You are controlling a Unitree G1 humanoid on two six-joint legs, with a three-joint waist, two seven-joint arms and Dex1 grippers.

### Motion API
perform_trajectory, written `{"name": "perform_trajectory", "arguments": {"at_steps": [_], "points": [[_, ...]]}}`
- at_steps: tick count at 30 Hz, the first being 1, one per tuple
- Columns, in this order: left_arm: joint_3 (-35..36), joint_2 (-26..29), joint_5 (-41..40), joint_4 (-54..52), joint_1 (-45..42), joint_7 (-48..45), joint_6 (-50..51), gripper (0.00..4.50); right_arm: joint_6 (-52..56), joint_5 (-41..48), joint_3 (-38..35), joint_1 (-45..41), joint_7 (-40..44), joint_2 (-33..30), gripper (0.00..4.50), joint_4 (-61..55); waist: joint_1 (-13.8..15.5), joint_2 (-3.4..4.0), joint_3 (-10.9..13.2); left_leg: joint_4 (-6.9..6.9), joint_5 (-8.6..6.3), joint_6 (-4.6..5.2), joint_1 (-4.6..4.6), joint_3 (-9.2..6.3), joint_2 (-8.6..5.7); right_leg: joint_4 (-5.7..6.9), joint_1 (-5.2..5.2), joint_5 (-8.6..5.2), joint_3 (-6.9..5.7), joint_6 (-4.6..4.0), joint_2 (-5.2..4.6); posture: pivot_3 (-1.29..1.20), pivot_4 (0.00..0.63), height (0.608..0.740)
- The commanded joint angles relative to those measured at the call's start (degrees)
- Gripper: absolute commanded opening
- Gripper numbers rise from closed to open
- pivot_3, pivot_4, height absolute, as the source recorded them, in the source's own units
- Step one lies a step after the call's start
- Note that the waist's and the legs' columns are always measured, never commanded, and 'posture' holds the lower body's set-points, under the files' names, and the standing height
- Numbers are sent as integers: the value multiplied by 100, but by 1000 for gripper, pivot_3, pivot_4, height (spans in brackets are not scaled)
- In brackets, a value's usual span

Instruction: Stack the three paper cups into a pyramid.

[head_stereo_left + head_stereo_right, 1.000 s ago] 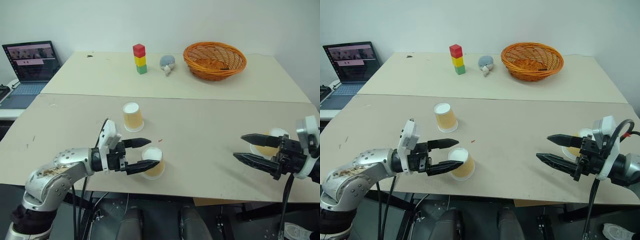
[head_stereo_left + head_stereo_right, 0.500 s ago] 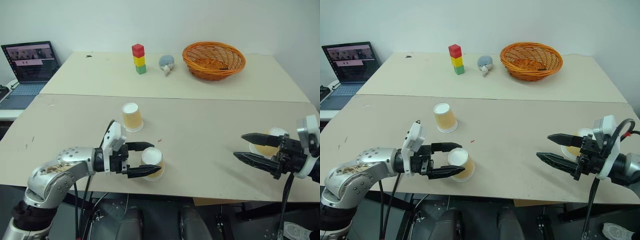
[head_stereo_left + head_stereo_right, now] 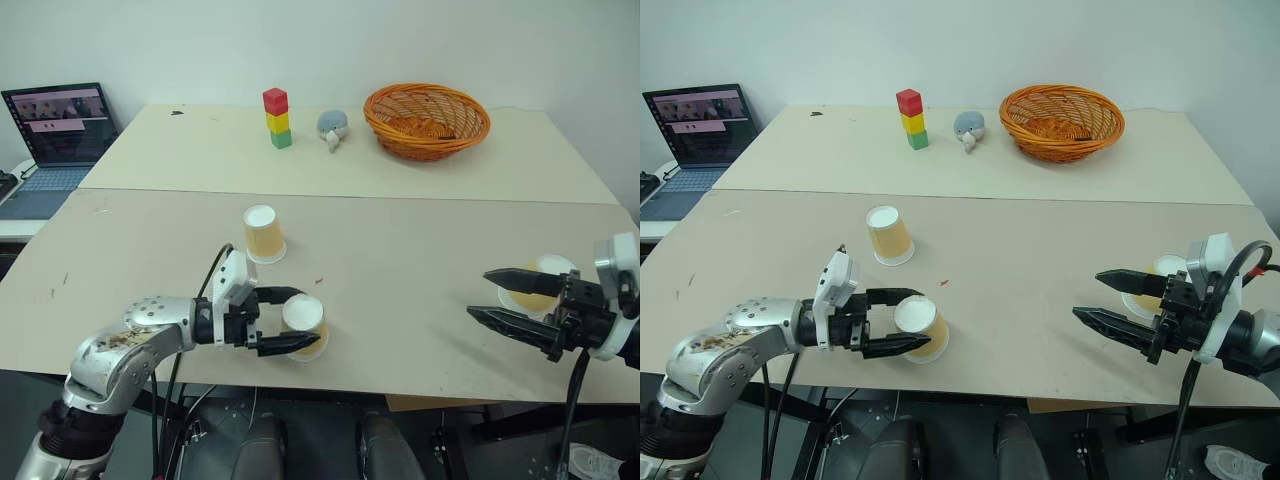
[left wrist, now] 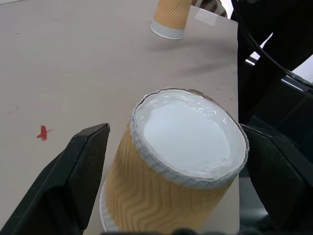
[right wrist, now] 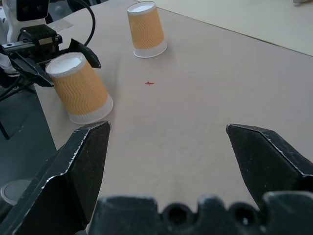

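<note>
The left hand (image 3: 292,320) straddles the near cup (image 3: 304,325), fingers apart — close squarely, high on its ribbed side. The right hand (image 3: 492,298) waits, spread and empty.

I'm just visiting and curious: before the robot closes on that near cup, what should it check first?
1. Left gripper open, one finger each side of the near cup: ok.
2. Fingers already touching the cup: cannot tell.
3. Near cup standing base up on the table: ok.
4. Middle cup base up, apart from the gripper: ok.
5. Right gripper open, holding nothing: ok.
6. Third cup behind the right gripper, partly hidden: ok.
</note>
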Motion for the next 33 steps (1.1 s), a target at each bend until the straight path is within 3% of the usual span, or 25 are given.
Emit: {"name": "perform_trajectory", "arguments": {"at_steps": [1, 6, 13, 19, 33], "points": [[4, -75, 145, -17, -68, 23, -223, 4412, -9, 113, -219, -21, -41, -12, 4500, -155, 0, 0, 0, 0, 0, 0, 0, 0, 0, 0, 0, 0, 0, 0, 0, 0, 150, 640], [-50, -167, 301, 43, -125, 91, -272, 2944, -23, 135, -205, -31, -79, -15, 4500, -160, 1, 0, 0, 0, 0, 0, 0, -2, 0, 0, 0, 0, 0, 0, 0, 0, 150, 640], [-31, -288, 250, -13, -233, 175, -174, 2944, -31, 145, -198, -15, -95, -8, 4500, -169, 7, 0, 0, 0, 0, 0, -1, -5, 0, 0, 0, 0, 0, 0, -1, 0, 150, 640], [-145, -672, 237, 181, -824, 367, -88, 2944, -43, 130, -116, -80, -105, -12, 4500, -144, 28, -1, 0, 5, 0, 0, -3, -5, -2, 1, 2, 0, -2, 1, -1, 0, 150, 640], [-1210, -1981, 1496, 2165, -2362, 120, -1191, 2944, -35, 146, -25, -170, -163, 16, 4500, -188, 11, -6, 3, 7, 0, 2, -8, 10, -10, 5, 3, 0, -2, 1, -1, 0, 150, 640]]}}
